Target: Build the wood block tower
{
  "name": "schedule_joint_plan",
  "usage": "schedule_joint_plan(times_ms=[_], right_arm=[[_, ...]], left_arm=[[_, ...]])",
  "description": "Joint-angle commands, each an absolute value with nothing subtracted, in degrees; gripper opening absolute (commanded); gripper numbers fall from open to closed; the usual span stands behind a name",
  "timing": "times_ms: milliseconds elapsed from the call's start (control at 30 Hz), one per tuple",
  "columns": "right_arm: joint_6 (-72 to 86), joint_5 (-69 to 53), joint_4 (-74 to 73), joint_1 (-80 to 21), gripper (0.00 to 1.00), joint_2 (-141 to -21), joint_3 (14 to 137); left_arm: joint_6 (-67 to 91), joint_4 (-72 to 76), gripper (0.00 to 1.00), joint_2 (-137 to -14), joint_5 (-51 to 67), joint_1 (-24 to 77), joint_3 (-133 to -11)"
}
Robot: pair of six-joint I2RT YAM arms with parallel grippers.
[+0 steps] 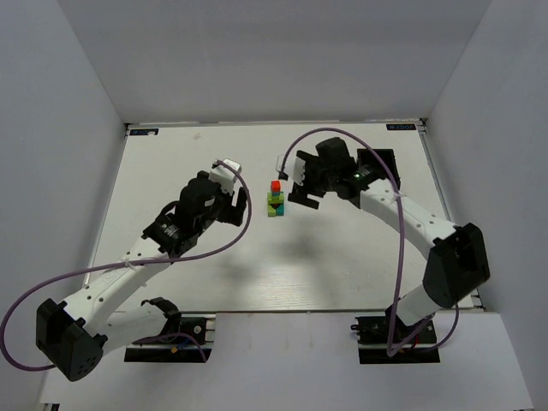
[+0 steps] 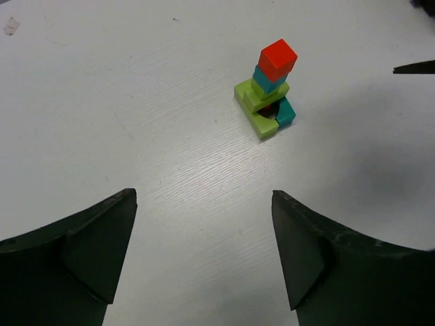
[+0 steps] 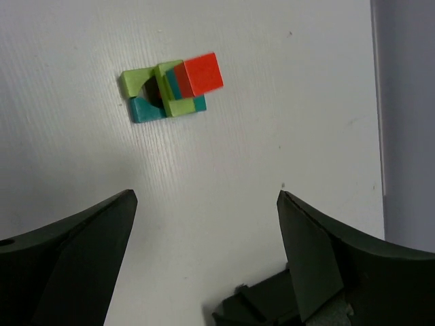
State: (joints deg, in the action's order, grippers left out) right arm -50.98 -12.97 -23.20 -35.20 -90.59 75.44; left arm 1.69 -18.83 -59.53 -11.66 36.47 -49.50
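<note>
The wood block tower (image 1: pixel 275 200) stands mid-table. It has a red cube (image 1: pixel 276 186) on top, a teal cube and a long lime block under it, and a base of lime and teal pieces. In the left wrist view the tower (image 2: pixel 267 95) stands upright ahead of my open, empty left gripper (image 2: pixel 204 204). In the right wrist view the tower (image 3: pixel 166 92) is seen from above, ahead of my open, empty right gripper (image 3: pixel 204 204). My left gripper (image 1: pixel 238 204) is left of the tower and my right gripper (image 1: pixel 300 190) is right of it. Both are apart from it.
A black tray (image 1: pixel 381 161) lies at the back right, partly under the right arm. A black edge (image 3: pixel 262 305) shows at the bottom of the right wrist view. White walls enclose the table (image 1: pixel 171 171) on three sides.
</note>
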Motion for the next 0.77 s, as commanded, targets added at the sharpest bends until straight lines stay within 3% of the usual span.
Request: schedule_joint_plan(times_ms=[0,67,267,500,733], right_arm=[[-41.16,-8.27,-15.57,-34.28,0.90,-83.69,67.89],[-33.46,-5.37,-15.38,-34.02,0.90,-81.31,66.36],[-25.85,-2.11,-16.44,-33.93,0.90,-70.26,56.01],[-22.07,2.72,-3.63,-33.92,0.90,-56.36,43.43],[-22.50,6.06,-2.29,-33.49,0.90,-54.41,39.38]], left_arm=[[0.62,-17.06,0.92,-56.08,-9.24,36.12,-48.70],[-0.87,-16.26,1.00,-55.37,-5.30,36.12,-48.17],[-3.78,-14.33,1.00,-54.23,-2.90,36.12,-46.41],[-7.03,-13.80,1.00,-51.68,-6.33,36.65,-44.21],[-8.09,-13.80,1.00,-47.99,-8.52,36.65,-43.07]])
